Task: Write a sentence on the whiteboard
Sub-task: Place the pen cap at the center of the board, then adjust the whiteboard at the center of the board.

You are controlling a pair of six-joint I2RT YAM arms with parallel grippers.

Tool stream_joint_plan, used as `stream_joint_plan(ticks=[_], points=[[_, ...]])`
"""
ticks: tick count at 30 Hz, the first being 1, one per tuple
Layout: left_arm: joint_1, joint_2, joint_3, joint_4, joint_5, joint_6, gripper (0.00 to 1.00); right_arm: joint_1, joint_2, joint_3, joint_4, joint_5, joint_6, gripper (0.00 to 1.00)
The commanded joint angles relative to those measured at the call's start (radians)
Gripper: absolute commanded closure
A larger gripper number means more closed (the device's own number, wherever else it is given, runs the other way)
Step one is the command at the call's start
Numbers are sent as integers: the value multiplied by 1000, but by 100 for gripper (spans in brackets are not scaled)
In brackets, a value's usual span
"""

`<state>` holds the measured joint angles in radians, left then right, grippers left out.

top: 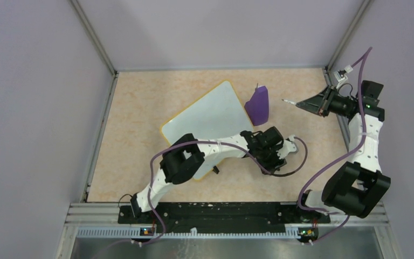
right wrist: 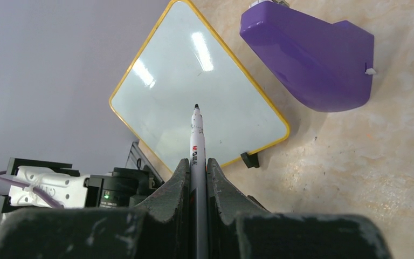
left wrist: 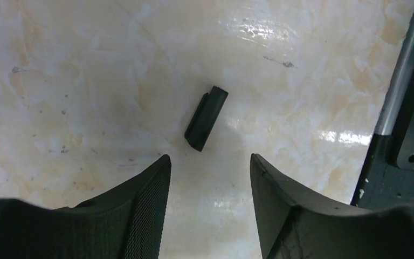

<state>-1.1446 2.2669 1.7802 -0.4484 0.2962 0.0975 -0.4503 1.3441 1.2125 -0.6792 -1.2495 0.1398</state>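
Observation:
The whiteboard lies turned like a diamond on the marble-patterned table; it also shows in the right wrist view. Its face is blank and I see no sentence on it. My right gripper hovers at the far right, away from the board, and is shut on a thin marker pen whose bare tip points toward the board. My left arm reaches across the board's near corner. My left gripper is open and empty above the bare table, just short of a small black cap-like piece.
A purple wedge-shaped block stands against the board's right edge, and shows in the right wrist view. A black clip foot sits on the board's rim. A metal rail runs along the near edge. Walls enclose the table.

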Motion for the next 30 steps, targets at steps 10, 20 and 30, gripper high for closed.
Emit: stream_joint_plan(ticks=[10,20,30], points=[[89,-377,-31,-216,86,134,22,38,25,112,59,43,-24,100],[415,-653,-85,-331,170,187,23,195,42,132,168,123,1,100],[805,-684,14,-337,259,95,26,311,-7,126,26,127,-193,100]])
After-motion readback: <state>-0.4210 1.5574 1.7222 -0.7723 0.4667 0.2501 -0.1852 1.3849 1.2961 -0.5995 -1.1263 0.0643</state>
